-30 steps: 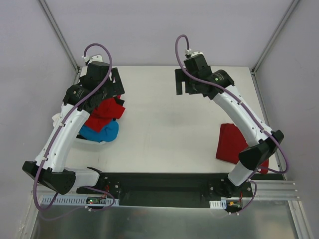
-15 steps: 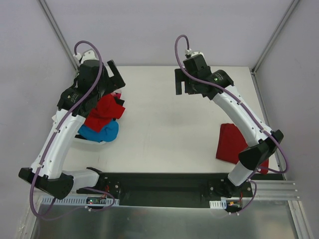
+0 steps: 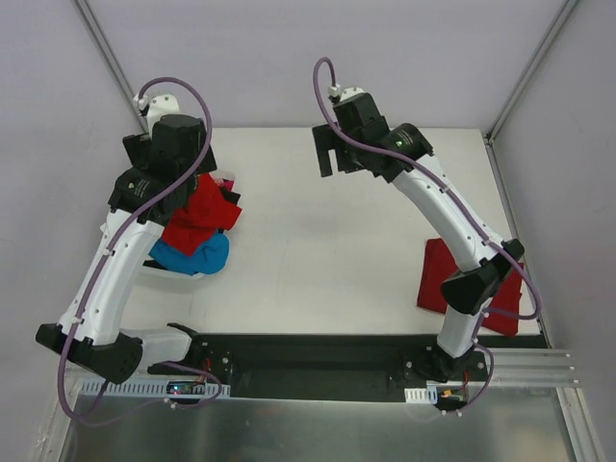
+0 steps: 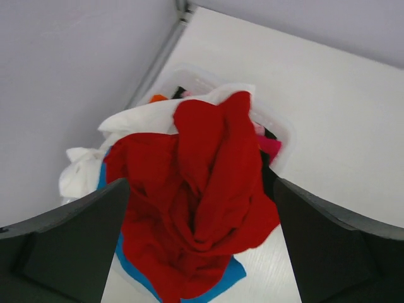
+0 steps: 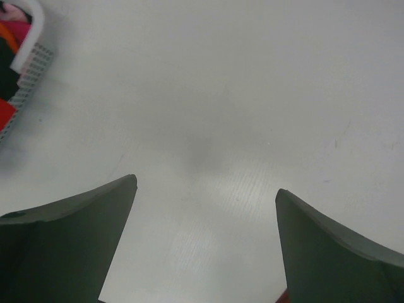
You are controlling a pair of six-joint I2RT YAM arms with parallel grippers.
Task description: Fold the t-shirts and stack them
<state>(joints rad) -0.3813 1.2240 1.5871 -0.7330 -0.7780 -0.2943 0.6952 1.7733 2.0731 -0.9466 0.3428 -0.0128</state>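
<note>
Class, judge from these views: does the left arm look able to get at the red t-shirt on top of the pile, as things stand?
Probably yes. The left gripper hangs open right over the pile, and the red t-shirt lies on top with nothing covering it.

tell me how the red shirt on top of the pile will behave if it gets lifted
Probably floppy: the red t-shirt lies crumpled in deep folds, so it should droop and unfurl. It likely weighs little, being thin cloth. It may drag the blue t-shirt or white t-shirt lying beneath it.
</note>
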